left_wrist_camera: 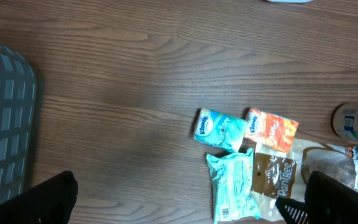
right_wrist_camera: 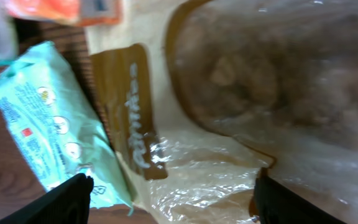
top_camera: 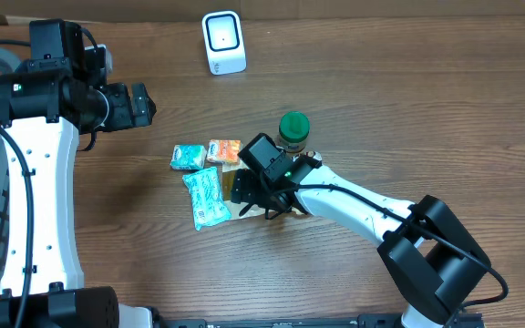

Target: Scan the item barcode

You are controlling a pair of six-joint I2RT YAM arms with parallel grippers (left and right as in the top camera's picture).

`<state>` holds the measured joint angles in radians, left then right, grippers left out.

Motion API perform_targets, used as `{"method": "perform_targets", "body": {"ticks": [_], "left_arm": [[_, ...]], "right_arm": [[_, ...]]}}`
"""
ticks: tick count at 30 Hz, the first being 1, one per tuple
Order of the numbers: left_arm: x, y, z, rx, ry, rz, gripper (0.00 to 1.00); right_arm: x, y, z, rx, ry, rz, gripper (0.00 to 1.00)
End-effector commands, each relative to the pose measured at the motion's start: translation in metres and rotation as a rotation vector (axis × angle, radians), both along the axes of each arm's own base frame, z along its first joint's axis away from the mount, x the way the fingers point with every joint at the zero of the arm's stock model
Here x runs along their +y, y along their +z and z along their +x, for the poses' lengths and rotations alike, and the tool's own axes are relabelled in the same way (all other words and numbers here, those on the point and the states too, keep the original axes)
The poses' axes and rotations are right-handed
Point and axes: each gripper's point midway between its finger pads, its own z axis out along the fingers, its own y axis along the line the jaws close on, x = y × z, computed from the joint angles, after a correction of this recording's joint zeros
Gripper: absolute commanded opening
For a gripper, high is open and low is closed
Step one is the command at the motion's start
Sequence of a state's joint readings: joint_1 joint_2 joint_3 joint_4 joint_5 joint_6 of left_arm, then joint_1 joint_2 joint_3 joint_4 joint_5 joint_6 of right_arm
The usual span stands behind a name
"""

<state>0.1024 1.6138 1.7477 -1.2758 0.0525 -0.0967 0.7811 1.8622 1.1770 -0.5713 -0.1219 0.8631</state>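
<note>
Counts: two arms, two grippers, one scanner, one basket, five items.

- Items: one small teal tissue pack [top_camera: 188, 157], one orange pack [top_camera: 223, 151], one larger teal wipes pack [top_camera: 206, 196], one snack bag [right_wrist_camera: 216, 168], one green-capped bottle [top_camera: 293, 128].
- All five are bunched at the middle of the overhead frame. The two small packs lie side by side, with the wipes pack just below them. The snack bag is right of the wipes pack and overlaps its edge. The bottle stands upright at the cluster's upper right.
- The right gripper [top_camera: 255, 199] is closing, its fingers [right_wrist_camera: 73, 199] still wide apart to either side of the snack bag, right over it. Can't tell if they touch the bag.
- The left gripper [top_camera: 142, 105] is at upper left, fully spread and holding nothing, well apart from the cluster.
- The scanner [top_camera: 223, 41] is white with a pale, blue-bordered face, at top centre, well apart from the items.
- The basket [left_wrist_camera: 5, 124] is grey mesh, at the left edge.

Open room: a wide bare band between cluster and scanner, and bare wood across the upper right. The right arm crosses the lower right. The left arm runs down the left side.

Surface: the table [top_camera: 408, 91] is brown wood grain with a matte finish. A tan strip runs along the top edge.
</note>
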Motion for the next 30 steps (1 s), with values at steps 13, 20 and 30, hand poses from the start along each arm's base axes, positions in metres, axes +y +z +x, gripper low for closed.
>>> {"method": "perform_targets", "body": {"ticks": [13,20,30], "left_arm": [[-0.003,0.012,0.002,-0.035,-0.018,0.002,1.00],[-0.003,0.012,0.002,-0.035,-0.018,0.002,0.99],[-0.003,0.012,0.002,-0.035,-0.019,0.002,1.00]], "right_arm": [[-0.065,0.062,0.031,0.028,0.197,-0.202,0.72],[-0.080,0.111,0.085,-0.117,0.159,-0.163,0.71],[-0.104,0.134,0.146,-0.292,0.284,-0.291,0.78]]}}
